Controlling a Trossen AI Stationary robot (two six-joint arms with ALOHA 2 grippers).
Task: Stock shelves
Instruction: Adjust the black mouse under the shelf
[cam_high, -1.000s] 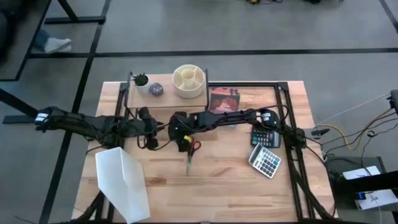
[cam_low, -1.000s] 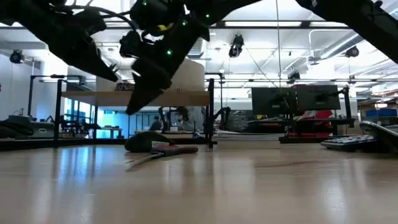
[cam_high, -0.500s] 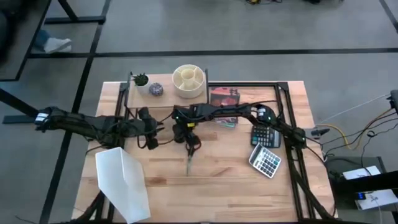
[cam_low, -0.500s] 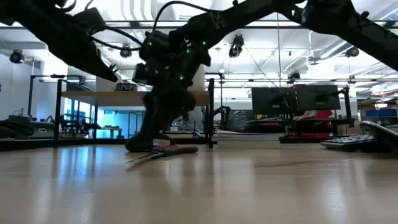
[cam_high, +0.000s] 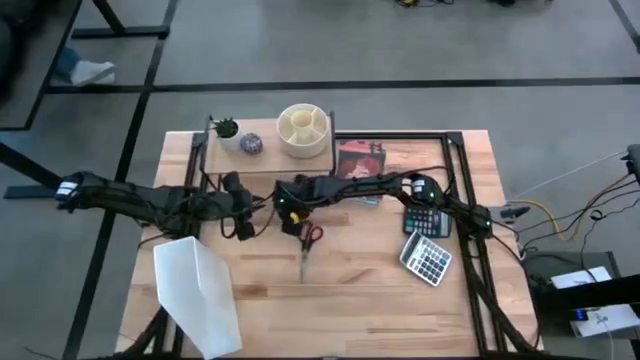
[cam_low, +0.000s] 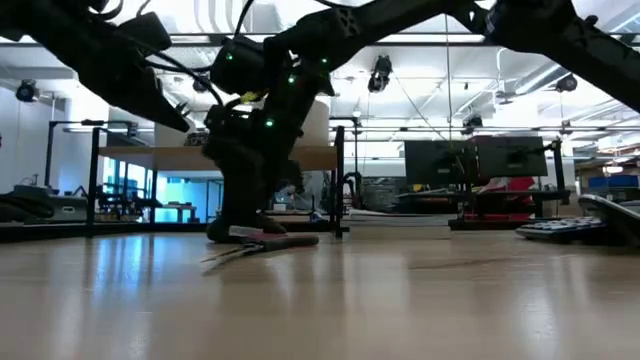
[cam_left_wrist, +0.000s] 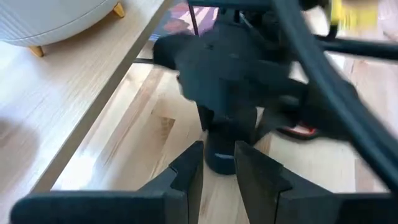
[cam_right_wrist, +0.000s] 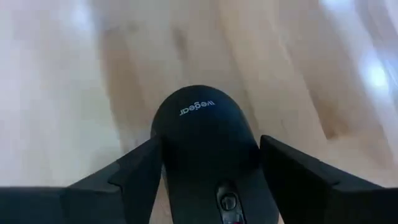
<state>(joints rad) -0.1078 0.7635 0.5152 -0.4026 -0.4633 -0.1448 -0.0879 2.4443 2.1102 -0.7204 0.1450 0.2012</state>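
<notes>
The shelves (cam_high: 268, 166), one low riser with a light-wood top on thin black legs, stood at the far left of the tabletop (cam_high: 360, 300). The riser's front edge ran just behind both grippers.

The right gripper (cam_high: 290, 207) had reached across from the right side and sat low on the table just in front of that edge. Its fingers (cam_right_wrist: 134, 171) were pressed to either flank of a black mouse (cam_right_wrist: 205, 140), which rested on the wood. The left gripper (cam_left_wrist: 217, 152) was just beside it, on the left, with its fingers a narrow gap apart and nothing between them. So the two tools left little room between each other and the riser's legs.

The widest bare stretch we saw was the near half of the table, between the white file holder (cam_high: 200, 295) and the calculators, with only the scissors (cam_high: 306, 245) lying in it, close to the right gripper.

We counted:
- one riser carrying three things: a small potted plant (cam_high: 226, 127), a purplish ball (cam_high: 250, 144) and a round cream organiser (cam_high: 303, 130)
- one book (cam_high: 362, 158) beside the riser
- two calculators, a dark one (cam_high: 428, 216) and a grey one (cam_high: 427, 258)
- one pair of scissors, one mouse and one file holder

The only writing we could read was "wegear", printed on the mouse.
</notes>
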